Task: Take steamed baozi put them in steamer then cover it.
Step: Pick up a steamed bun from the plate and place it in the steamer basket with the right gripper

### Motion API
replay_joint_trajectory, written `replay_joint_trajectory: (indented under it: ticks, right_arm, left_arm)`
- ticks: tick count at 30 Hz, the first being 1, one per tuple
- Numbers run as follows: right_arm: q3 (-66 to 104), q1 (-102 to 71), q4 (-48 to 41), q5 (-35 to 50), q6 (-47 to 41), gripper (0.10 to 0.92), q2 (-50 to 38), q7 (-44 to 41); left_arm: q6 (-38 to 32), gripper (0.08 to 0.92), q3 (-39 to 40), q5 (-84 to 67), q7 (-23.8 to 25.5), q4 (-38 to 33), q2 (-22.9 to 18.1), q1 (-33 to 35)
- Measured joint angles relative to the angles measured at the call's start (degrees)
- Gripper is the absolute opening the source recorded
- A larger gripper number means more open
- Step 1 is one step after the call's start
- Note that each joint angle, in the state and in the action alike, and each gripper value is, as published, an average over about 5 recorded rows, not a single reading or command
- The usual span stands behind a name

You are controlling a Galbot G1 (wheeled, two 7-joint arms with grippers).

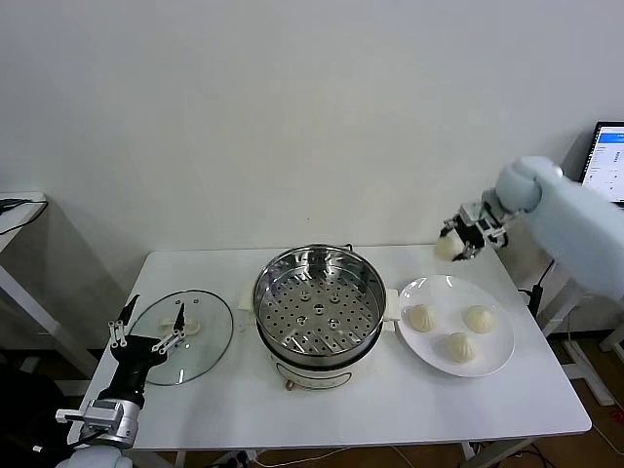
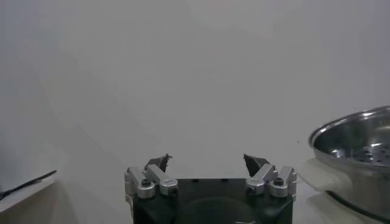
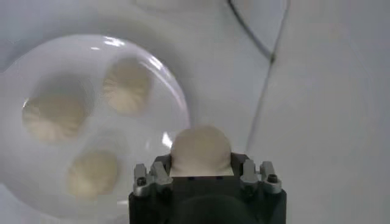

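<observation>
Well, here was where things stood from my seat.
Progress: nothing was in the steamer [image 1: 319, 304] yet; its perforated tray at centre frame lay bare, so I judged the job barely begun.
Bun in hand: my right gripper [image 1: 458, 244] was clamped on one baozi [image 1: 448, 248], lifted clear of the table at the right of the head view, above the far edge of the white plate [image 1: 497, 356].
Buns waiting: three steamed baozi [image 1: 421, 317] sat on that plate, just right of the steamer.
Cover: the glass lid [image 1: 182, 336] lay flat on the table at lower left, well apart from the pot.
Left to do: I reckoned four buns to place, then the cover.
Right arm pose: it reached in from the right edge, forearm slanting up and leftward, wrist angled toward the plate.
Left arm pose: my left gripper [image 1: 147, 333] hung over the lid's near rim, fingers spread wide, holding nothing.
</observation>
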Motion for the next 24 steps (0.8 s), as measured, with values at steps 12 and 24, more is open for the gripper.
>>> replay_joint_trajectory:
  ticks: [12, 24]
  right_arm:
    - [-13.28, 10.62, 12.05, 2.8, 11.25, 0.662, 6.63, 1.74]
    - [-16.33, 9.65, 9.51, -0.58, 19.31, 0.662, 17.61, 4.21]
  left_arm:
    - [0.15, 0.823, -2.15, -0.99, 0.49, -0.17, 0.53, 0.38]
    - [0.21, 0.823, -4.84, -2.27, 1.27, 0.55, 1.15, 0.42]
